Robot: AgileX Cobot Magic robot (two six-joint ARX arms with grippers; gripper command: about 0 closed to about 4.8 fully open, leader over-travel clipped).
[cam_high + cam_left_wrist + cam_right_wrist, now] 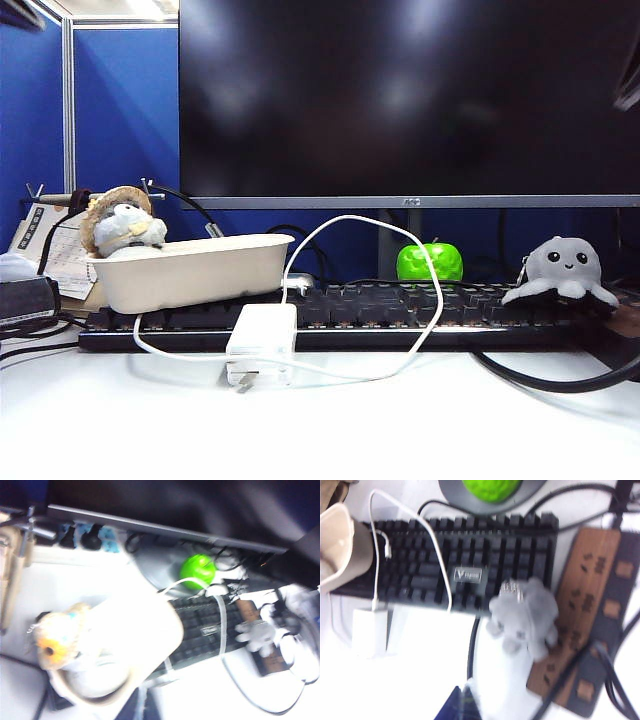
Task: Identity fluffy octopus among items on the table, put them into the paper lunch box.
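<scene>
Fluffy octopus (563, 268), one only, sits on the right end of the black keyboard (400, 305), at about 3 o'clock in the exterior view, upright and facing the camera. One paper lunch box (195, 270) rests on the keyboard's left end, at about 9 o'clock, well apart from the octopus. One plush animal in a straw hat (120, 222) peeks over the box's far left rim; whether it sits inside or just behind it cannot be told.

Between box and octopus lie one white power adapter (262, 342) on the surface (400, 430) just in front of the keyboard, its white cable (430, 300) looping up over the keys, and one green apple (430, 262) behind the keyboard under the monitor (410, 100). A wooden-topped power strip (585, 615) lies just beside the octopus, with a thick black cable (560, 380) curving in front.

The left end effector just shows in the exterior view. The wrist views are blurred; a dark shape at the edge of each may be the fingers. The left end effector is clenched and empty; the right end effector is clenched, with nothing seen in it.
</scene>
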